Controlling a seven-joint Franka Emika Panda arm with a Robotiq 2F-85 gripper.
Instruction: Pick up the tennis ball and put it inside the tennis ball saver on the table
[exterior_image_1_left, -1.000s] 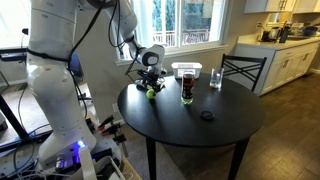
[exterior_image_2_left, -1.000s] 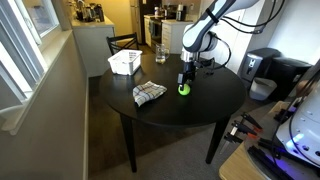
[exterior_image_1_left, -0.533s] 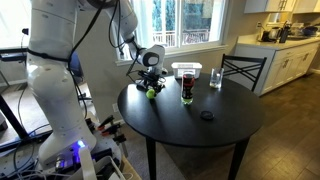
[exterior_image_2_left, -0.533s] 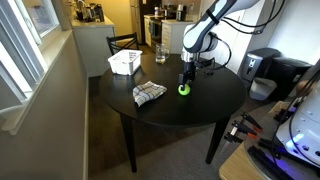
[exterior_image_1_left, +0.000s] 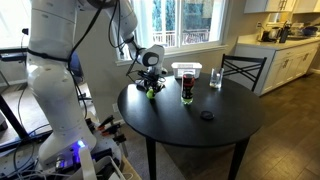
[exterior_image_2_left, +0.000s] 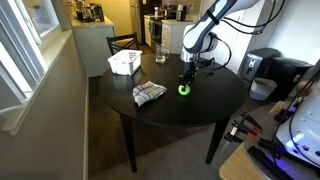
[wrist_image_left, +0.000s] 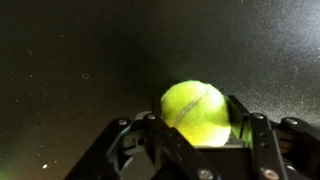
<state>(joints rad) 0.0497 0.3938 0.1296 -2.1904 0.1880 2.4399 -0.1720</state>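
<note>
Fuzzy yellow-green tennis ball (wrist_image_left: 197, 113) on round black table (exterior_image_1_left: 190, 125), bracketed between jaws of gripper (wrist_image_left: 203, 136), now closed on it. Dark cylindrical tennis ball saver (exterior_image_1_left: 186, 86) at 3 o'clock, unfilled. Lift and drop-in pending.

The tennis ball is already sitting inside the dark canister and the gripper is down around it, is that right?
Not quite. The tennis ball lies on the table, apart from the dark canister, as an exterior view shows. The gripper is indeed down around it.

Daylight floods in from the window (exterior_image_1_left: 180, 25) at 12 o'clock, overexposed. The table (exterior_image_2_left: 200, 105) shows soft sheen. Wrist view is dim, grainy, its ball (wrist_image_left: 197, 112) bright.
</note>
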